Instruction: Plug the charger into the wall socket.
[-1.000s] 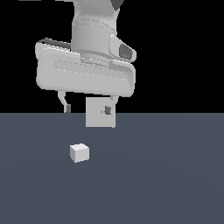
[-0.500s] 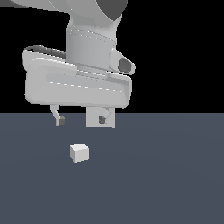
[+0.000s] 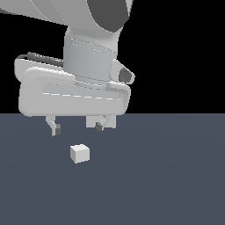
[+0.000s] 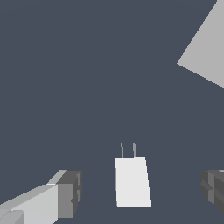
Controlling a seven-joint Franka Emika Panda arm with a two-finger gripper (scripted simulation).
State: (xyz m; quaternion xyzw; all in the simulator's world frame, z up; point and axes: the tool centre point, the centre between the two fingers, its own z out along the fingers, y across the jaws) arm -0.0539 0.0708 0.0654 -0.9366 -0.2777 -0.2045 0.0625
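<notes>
My wrist view shows the charger's (image 4: 132, 182) two thin prongs, pointing toward the wall socket (image 4: 205, 52); the exterior view shows only a plain cube (image 3: 79, 153). It lies on the bench (image 3: 167, 176), untouched, below my pincer (image 3: 78, 128), which is spread wide. My hand hides most of the socket plate (image 3: 110, 121).

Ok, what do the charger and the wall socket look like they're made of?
Both are untextured renders, so this is a guess. The charger looks like matte off-white plastic, its two thin grey prongs possibly metal. The wall socket is a flat, matte light-grey plate with no gloss.
</notes>
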